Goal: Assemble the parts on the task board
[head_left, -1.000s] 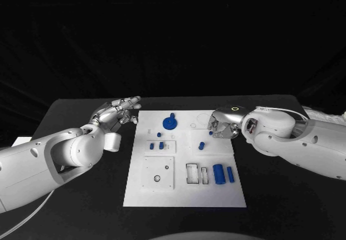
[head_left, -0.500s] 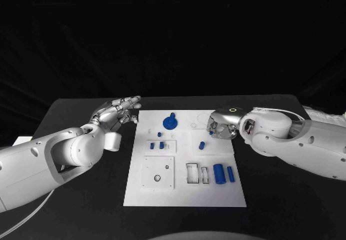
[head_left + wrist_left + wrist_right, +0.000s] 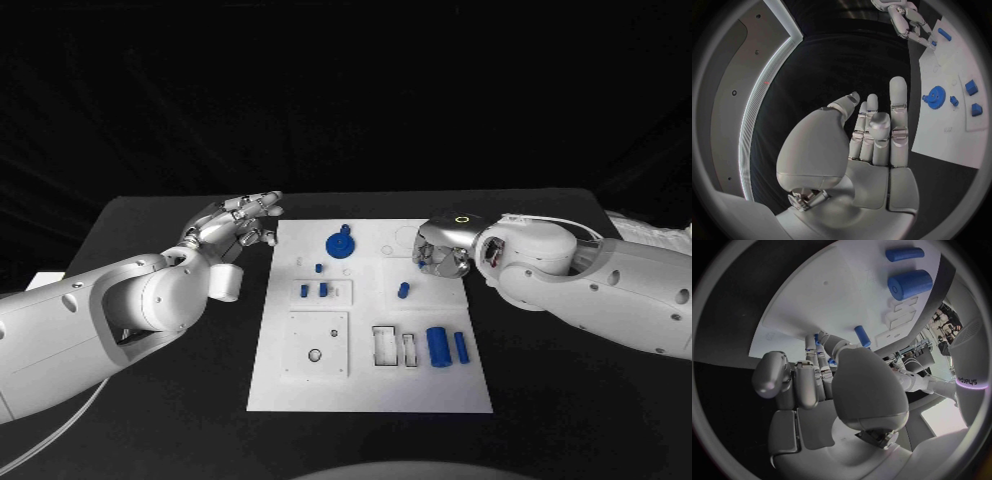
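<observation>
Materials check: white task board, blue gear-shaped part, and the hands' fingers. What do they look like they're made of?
White task board: looks like matte plastic, with flat even white and moulded recesses; not certain.
Blue gear-shaped part: probably plastic, given its uniform saturated blue and dull surface; possibly printed.
Left hand and right hand fingers: silver-grey with a soft sheen, either metal or metallic-coated plastic; cannot tell which.

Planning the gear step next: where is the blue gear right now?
In the head view the blue gear lies near the task board's far edge, left of centre, nearer the left hand.

The head camera looks down on the task board (image 3: 369, 320); both close wrist cameras share it.
</observation>
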